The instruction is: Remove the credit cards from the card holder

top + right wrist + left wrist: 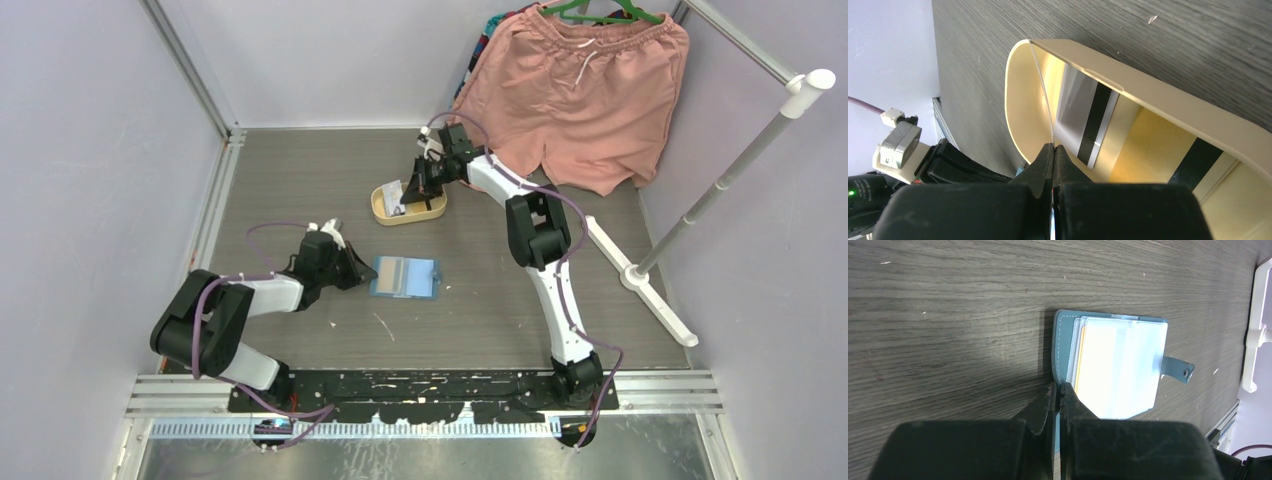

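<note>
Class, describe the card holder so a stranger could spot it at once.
On the grey table, near its middle at the tip of the left end effector, lies the card holder, opened flat. Unlike the yellow oval tray farther back, it is a flat blue rectangle with a strap tab.

The table (300,180) was overlooked from above and behind the arm bases. The card holder (404,277) was shared with the left wrist view, seen close (angled steeply down). The yellow tray (410,221) was shared with the right wrist view, closer still.
</note>
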Controlling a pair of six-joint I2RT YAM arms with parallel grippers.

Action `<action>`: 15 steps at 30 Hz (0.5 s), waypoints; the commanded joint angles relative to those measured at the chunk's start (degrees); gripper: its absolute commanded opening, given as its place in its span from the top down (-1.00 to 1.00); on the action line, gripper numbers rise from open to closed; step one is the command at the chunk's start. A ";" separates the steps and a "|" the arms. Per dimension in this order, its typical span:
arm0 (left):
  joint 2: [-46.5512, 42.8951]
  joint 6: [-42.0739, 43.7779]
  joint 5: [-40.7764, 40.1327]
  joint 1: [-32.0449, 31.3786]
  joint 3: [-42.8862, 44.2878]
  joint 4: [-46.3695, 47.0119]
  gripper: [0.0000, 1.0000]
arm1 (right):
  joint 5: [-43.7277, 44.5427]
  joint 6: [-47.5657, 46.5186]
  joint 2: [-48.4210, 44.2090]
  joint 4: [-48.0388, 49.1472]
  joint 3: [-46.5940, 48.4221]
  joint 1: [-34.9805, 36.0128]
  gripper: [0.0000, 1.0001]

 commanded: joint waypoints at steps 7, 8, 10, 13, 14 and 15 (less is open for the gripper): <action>2.79 3.12 -3.49 -0.08 -1.09 -7.56 1.00 | -1.29 -1.60 1.47 -1.85 3.32 0.14 0.98; 2.76 3.14 -3.57 -0.08 -1.09 -7.57 1.00 | -1.47 -1.56 1.49 -1.91 3.33 0.18 0.98; 2.75 3.14 -3.58 -0.08 -1.09 -7.57 1.00 | -1.75 -1.64 1.50 -2.01 3.21 0.12 0.98; 2.78 3.14 -3.54 -0.08 -1.05 -7.66 1.00 | -1.76 -1.64 1.48 -1.77 2.91 0.25 0.98; 2.82 3.14 -3.57 -0.08 -1.05 -7.68 1.00 | -1.76 -1.69 1.48 -1.80 2.90 0.22 0.98; 2.76 3.14 -3.59 -0.08 -1.05 -7.66 1.00 | -1.81 -1.72 1.47 -1.85 2.90 0.25 0.98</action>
